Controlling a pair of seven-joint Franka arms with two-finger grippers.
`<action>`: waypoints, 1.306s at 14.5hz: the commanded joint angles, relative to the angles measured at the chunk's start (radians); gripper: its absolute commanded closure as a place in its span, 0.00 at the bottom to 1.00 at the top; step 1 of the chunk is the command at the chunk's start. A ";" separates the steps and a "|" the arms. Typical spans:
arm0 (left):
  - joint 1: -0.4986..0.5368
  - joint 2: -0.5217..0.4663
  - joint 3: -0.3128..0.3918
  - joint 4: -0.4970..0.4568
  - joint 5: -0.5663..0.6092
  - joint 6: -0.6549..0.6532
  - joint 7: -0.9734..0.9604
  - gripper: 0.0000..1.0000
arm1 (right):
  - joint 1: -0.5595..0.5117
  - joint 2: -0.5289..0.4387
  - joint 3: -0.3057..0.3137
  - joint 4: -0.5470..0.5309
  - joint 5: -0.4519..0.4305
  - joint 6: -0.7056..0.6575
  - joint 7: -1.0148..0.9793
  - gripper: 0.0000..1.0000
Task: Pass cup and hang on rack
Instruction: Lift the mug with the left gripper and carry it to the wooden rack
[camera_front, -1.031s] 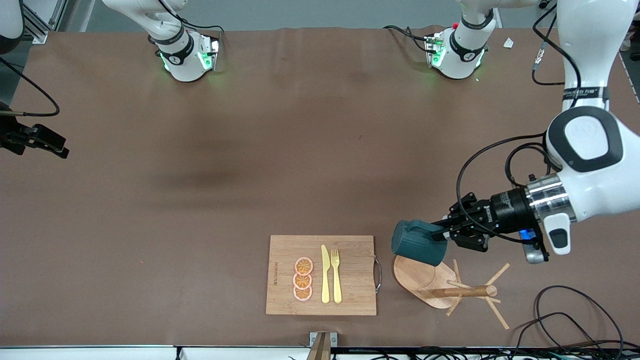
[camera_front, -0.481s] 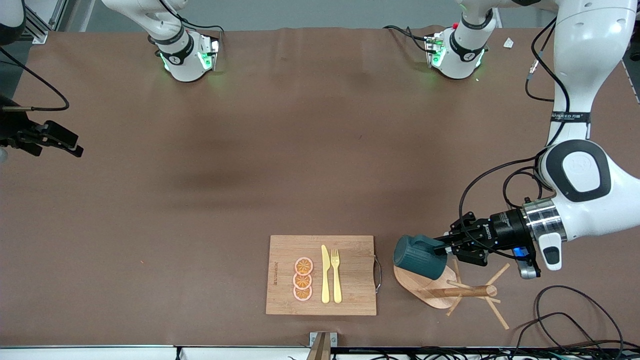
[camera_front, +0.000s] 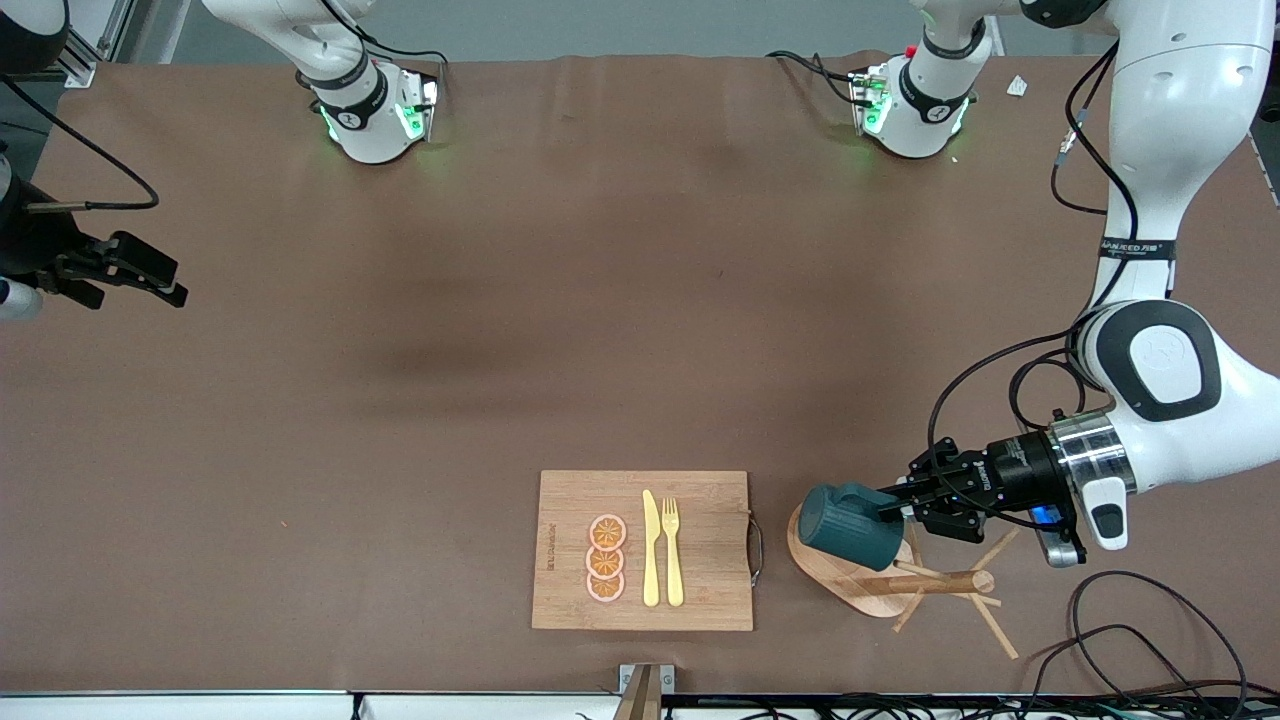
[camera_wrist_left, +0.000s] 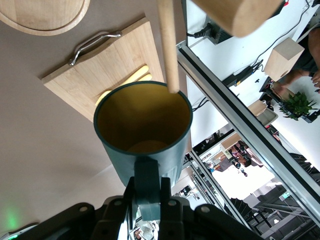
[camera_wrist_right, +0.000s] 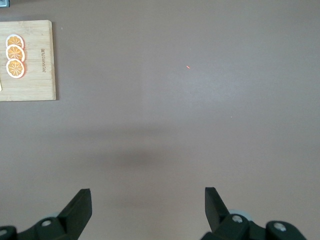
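The dark teal cup (camera_front: 843, 524) lies on its side in the air, held by its handle (camera_wrist_left: 147, 186) in my left gripper (camera_front: 893, 505), which is shut on it. It hangs over the oval base of the wooden rack (camera_front: 852, 585). The rack's post (camera_front: 930, 583) and thin pegs stand beside the cup. In the left wrist view the cup's yellow-orange inside (camera_wrist_left: 144, 122) faces the camera and a peg (camera_wrist_left: 168, 45) reaches down to its rim, under the post's end (camera_wrist_left: 235, 15). My right gripper (camera_front: 150, 272) is open and empty over bare table at the right arm's end.
A bamboo cutting board (camera_front: 700, 535) with a metal handle, orange slices (camera_front: 606, 557), a yellow knife and a fork (camera_front: 672, 550) lies beside the rack, toward the right arm's end. Black cables (camera_front: 1130, 640) loop near the table's front edge by the rack.
My left gripper has lowered with the cup toward the rack's base and pegs. My right gripper has drifted a little toward the table's middle.
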 joint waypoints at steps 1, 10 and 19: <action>0.004 -0.009 -0.003 0.006 -0.037 0.032 0.012 1.00 | -0.002 0.003 -0.008 0.011 0.014 -0.018 -0.005 0.00; 0.049 0.005 0.000 0.005 -0.101 0.047 0.017 1.00 | -0.011 0.003 -0.014 0.012 0.013 -0.028 -0.011 0.00; 0.086 0.037 0.002 0.002 -0.139 0.047 0.058 1.00 | -0.016 0.003 -0.014 0.012 0.013 -0.028 -0.012 0.00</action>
